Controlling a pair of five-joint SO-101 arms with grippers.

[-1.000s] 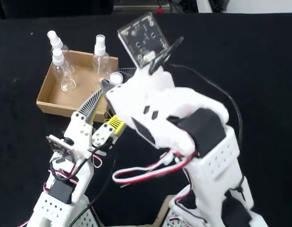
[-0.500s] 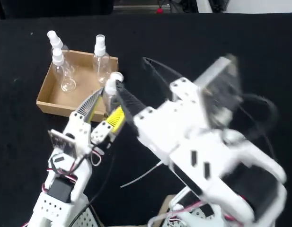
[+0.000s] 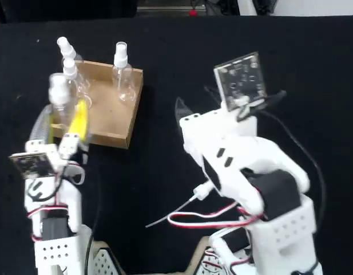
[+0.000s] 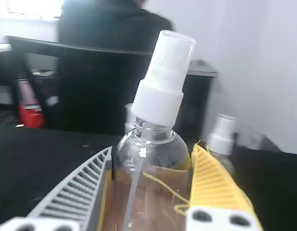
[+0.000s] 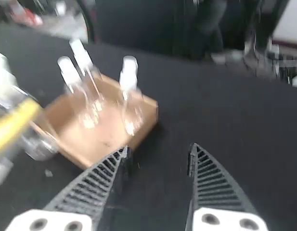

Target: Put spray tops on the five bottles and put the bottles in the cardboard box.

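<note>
**Fig.** Placing step; by the count in the box, this is bottle no. 4 of 5.

**Left arm.** The left claw (image 4: pixel 152 153) is clamped on a clear bottle (image 4: pixel 149 159) w/ its spray top (image 4: pixel 162 79) seated. Grey and yellow fingers press the body just under the shoulder, and the bottle is upright. In the high view the claw (image 3: pixel 60 119) holds it raised at the near-left corner of the cardboard box (image 3: pixel 106 109). Whether it hangs over the rim or just outside can't be told.

**Box.** Inside are a pair of bottles (image 3: pixel 70 69), close together at the far-left corner, and a single bottle (image 3: pixel 123 74) at the far-right corner. All have tops on.

**Right arm.** The right claw (image 5: pixel 158 166) is half open w/ nothing btw. its black fingers. It hangs over the cloth to the right of the box, apart from it.

**Doing it well (judgement).**
- Carry the bottle inward over the bare middle of the box floor, kept vert.
- Go in high enough that the base passes the wall.
- Lower till the base meets cardboard, then let go, not before. A light, top-heavy bottle would prob. tip if dropped.
- Open the fingers only a little, since a wide spread could knock the pair.
- The right arm is best left where it is, out of the path.

**Surface.** A black cloth (image 3: pixel 165 51) covers the table; it is matt and plain.

**Room.** The left wrist view gives a white wall (image 4: pixel 254 57), a person in dark clothes and a red item (image 4: pixel 25 103). The last is too blurred to name.
</note>
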